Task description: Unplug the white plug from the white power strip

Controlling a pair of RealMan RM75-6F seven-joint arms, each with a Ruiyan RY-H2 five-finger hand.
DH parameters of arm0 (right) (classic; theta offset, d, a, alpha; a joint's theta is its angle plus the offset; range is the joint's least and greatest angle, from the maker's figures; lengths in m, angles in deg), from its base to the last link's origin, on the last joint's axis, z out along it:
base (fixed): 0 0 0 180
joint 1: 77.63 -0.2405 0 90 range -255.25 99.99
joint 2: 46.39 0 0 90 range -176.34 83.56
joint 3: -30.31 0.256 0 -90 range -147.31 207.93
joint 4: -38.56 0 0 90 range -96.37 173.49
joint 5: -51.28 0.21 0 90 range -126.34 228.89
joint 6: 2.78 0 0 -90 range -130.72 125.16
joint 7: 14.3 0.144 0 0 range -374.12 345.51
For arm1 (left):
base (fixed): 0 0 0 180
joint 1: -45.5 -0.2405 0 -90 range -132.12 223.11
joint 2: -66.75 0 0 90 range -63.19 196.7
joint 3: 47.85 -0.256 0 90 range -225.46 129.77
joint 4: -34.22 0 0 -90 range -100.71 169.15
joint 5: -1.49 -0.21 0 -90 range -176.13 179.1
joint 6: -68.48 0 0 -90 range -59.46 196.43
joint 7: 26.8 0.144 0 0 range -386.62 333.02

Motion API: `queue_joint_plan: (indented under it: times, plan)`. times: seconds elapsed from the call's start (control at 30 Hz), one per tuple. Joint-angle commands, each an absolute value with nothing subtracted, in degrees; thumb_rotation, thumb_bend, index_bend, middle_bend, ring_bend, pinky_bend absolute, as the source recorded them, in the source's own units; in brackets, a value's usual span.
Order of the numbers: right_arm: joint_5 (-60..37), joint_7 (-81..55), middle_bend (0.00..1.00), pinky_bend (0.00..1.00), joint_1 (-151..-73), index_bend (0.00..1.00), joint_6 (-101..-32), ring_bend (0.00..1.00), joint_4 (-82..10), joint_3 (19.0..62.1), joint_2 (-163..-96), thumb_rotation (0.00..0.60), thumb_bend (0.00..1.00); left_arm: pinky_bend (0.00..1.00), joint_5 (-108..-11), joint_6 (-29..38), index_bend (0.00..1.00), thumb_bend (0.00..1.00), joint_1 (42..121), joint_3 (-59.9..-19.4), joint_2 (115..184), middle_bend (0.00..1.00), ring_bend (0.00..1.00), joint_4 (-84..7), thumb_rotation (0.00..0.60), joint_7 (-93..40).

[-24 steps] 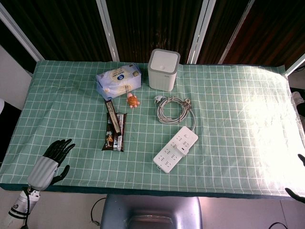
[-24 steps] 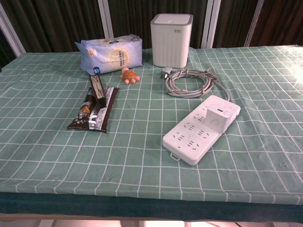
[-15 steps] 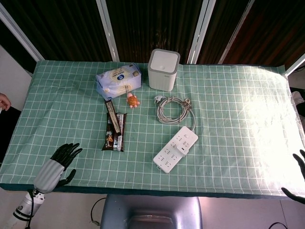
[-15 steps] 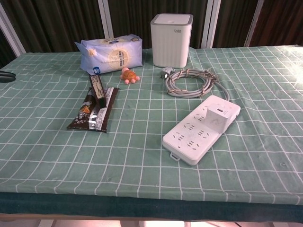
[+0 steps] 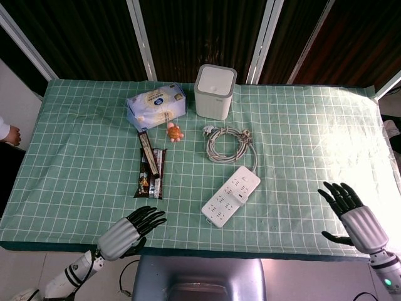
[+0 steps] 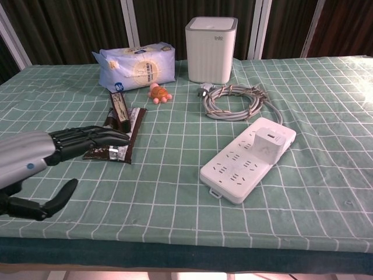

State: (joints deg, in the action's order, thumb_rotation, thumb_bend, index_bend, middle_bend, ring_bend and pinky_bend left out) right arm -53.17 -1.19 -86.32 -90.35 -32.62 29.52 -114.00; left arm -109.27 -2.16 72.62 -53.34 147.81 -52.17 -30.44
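Observation:
The white power strip (image 5: 231,195) (image 6: 247,159) lies slantwise at the table's middle front. A white plug (image 5: 241,198) (image 6: 268,141) sits in its far end. Its grey cord (image 5: 229,143) (image 6: 233,101) is coiled just behind it. My left hand (image 5: 127,231) (image 6: 49,155) hovers open at the front left edge, fingers stretched toward the strip, well left of it. My right hand (image 5: 353,215) is open at the front right edge, far right of the strip, and shows only in the head view. Neither hand touches anything.
A white canister (image 5: 215,91) (image 6: 211,49) stands at the back. A tissue pack (image 5: 155,105) (image 6: 137,66) and a small orange toy (image 5: 174,132) (image 6: 158,93) lie left of it. Dark snack wrappers (image 5: 151,173) (image 6: 118,133) lie just beyond my left hand's fingers.
My left hand has moved right along the front edge and come into the chest view. My right hand has come in from the right edge over the table.

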Motion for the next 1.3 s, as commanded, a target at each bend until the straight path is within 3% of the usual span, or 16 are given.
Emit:
queue_joint_plan:
  times: [0.03,0.2,0.4,0.57,0.67,0.9,1.3]
  plan:
    - [-54.7,-1.9,0.00,0.00,-92.0,0.00,-84.6,0.00,-36.3,30.5,-113.6,0.521,0.12,0.12,-106.3,4.7,0.00,0.72,76.6,-51.4,151.5,0.06,0.01,-54.6,0.565,-25.7]
    - [-54.0,-2.0,0.00,0.00,-97.8,0.00,-77.9,0.00,-39.6,31.7,-113.6,0.520,0.12,0.11,-102.9,9.5,0.00,0.71,78.7,-49.8,156.3,0.06,0.01,-52.9,0.562,-21.8]
    - [-51.2,-4.0,0.00,0.00,-102.5,0.00,-70.3,0.00,-40.2,32.4,-115.2,0.521,0.12,0.11,-100.0,11.3,0.00,0.59,80.6,-47.7,160.3,0.05,0.00,-50.3,0.525,-19.4]
    - [-49.4,-4.2,0.00,0.00,-105.4,0.00,-66.1,0.00,-39.4,32.5,-117.3,0.521,0.12,0.10,-98.1,12.5,0.00,0.69,81.9,-46.9,162.9,0.05,0.00,-48.7,0.404,-18.2]
    - [-48.4,-4.5,0.00,0.00,-107.2,0.00,-64.8,0.00,-38.6,33.1,-119.2,0.522,0.12,0.10,-96.9,13.7,0.00,0.75,83.0,-46.6,164.8,0.05,0.00,-47.5,0.368,-18.1]
    - [-45.9,-7.6,0.00,0.00,-110.5,0.00,-60.7,0.00,-38.0,33.8,-121.8,0.521,0.12,0.10,-94.7,16.0,0.00,0.79,85.4,-46.0,168.8,0.05,0.00,-44.4,0.403,-18.6]
    - [-43.4,-10.7,0.00,0.00,-113.5,0.00,-57.9,0.00,-37.0,33.6,-125.1,0.521,0.12,0.10,-93.7,15.6,0.00,0.79,88.2,-45.6,173.3,0.01,0.00,-37.9,0.398,-22.3]
